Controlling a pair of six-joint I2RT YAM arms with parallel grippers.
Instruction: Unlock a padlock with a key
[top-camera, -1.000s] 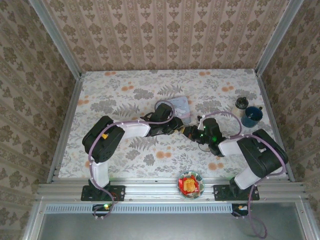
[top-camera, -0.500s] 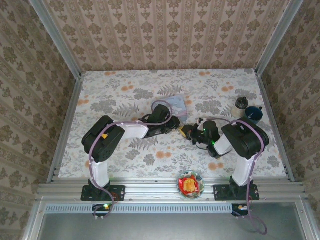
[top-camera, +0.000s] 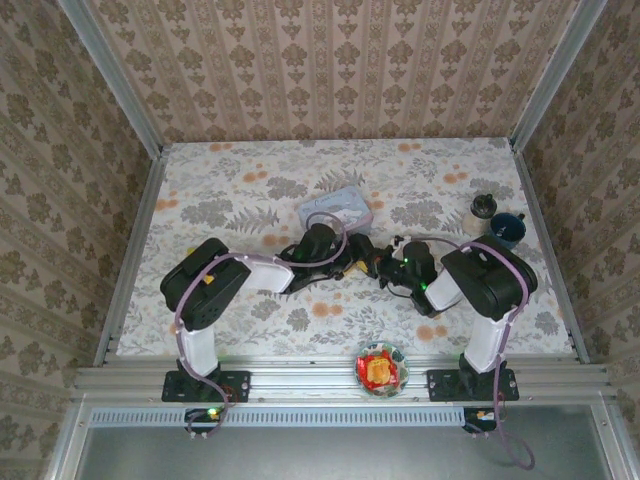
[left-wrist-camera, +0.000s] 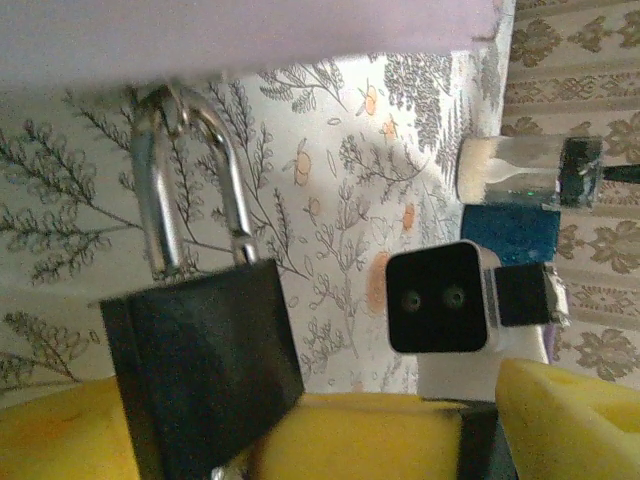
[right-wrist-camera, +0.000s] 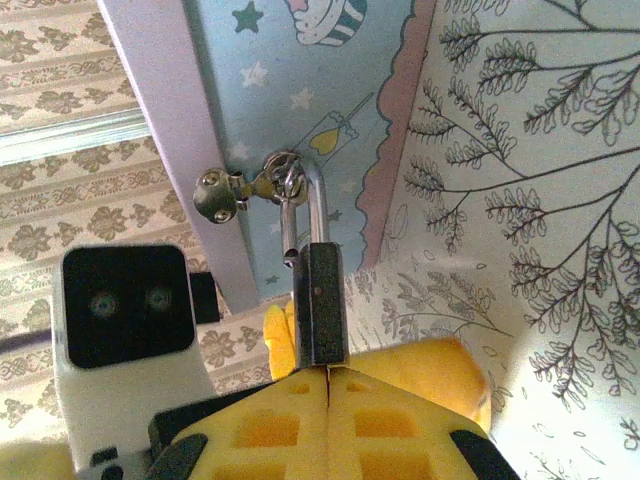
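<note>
Black-bodied padlock (right-wrist-camera: 322, 305) on hasp (right-wrist-camera: 222, 192) of light blue tin (right-wrist-camera: 300, 90): left jaws open around body; right jaws closed at base. Step: key turned, lock open. Next: right jaws let go.

The left arm (top-camera: 250, 268) and right arm (top-camera: 480, 280) lie low, folded inward, tips nearly meeting. The left tool (top-camera: 350, 262) is open around the padlock (left-wrist-camera: 200, 370); the right tool (right-wrist-camera: 328, 380) is closed at its base, fingers pressed together.

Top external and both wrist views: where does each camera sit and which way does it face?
Top external: above and behind, looking down on the table, left arm and right arm.
Left wrist: on the left gripper, facing the padlock between its open jaws.
Right wrist: on the right gripper, facing the tin.
Both wrist views share the padlock.
</note>
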